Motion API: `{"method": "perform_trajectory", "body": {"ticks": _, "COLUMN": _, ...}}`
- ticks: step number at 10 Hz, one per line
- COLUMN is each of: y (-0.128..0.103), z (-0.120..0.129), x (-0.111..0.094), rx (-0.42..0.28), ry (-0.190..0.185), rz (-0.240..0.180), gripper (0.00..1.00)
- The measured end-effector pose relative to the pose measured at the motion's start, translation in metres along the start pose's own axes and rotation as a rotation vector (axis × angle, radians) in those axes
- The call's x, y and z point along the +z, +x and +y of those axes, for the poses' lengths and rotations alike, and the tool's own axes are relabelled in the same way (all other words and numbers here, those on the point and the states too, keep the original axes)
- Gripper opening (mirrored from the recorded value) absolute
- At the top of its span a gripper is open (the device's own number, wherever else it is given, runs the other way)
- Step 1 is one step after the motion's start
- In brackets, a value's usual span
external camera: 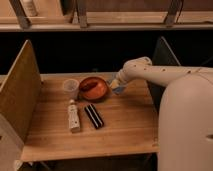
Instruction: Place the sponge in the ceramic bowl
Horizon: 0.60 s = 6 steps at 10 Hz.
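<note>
The glossy orange-brown ceramic bowl (93, 88) sits on the wooden table (125, 125) toward the back, left of centre. Just right of the bowl's rim hangs my gripper (117, 86), at the end of the white arm (150, 72) that reaches in from the right. A small sponge (119, 89) shows at the gripper's tip, lifted well above the table and beside the bowl, not over it.
A translucent plastic cup (70, 88) stands left of the bowl. A pale bottle (74, 116) lies in front of it, with a black block (93, 116) beside it. Upright panels stand at the table's left (20, 95) and right rear (162, 57).
</note>
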State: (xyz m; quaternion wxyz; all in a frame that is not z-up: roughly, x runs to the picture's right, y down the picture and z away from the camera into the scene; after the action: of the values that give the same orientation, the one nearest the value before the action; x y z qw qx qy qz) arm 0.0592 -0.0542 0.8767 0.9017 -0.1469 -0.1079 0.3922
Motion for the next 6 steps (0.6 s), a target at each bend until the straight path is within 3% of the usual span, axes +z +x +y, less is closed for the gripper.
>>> {"method": "perform_trajectory", "body": {"ticks": 2, "y": -0.03, "z": 0.011, "x": 0.017, "rx": -0.078, "ry": -0.047, "rz": -0.023, "gripper": 0.0}}
{"method": "perform_trajectory", "body": {"ticks": 3, "y": -0.054, "z": 0.029, "x": 0.036, "rx": -0.138, "ry": -0.101, "rz": -0.041, "gripper": 0.0}}
{"method": "perform_trajectory", "body": {"ticks": 4, "y": -0.063, "z": 0.038, "x": 0.044, "rx": -0.16, "ry": -0.13, "rz": -0.051, "gripper": 0.0}}
{"method": "perform_trajectory", "body": {"ticks": 6, "y": -0.086, "z": 0.067, "x": 0.063, "rx": -0.198, "ry": -0.24, "rz": -0.093, "gripper": 0.04}}
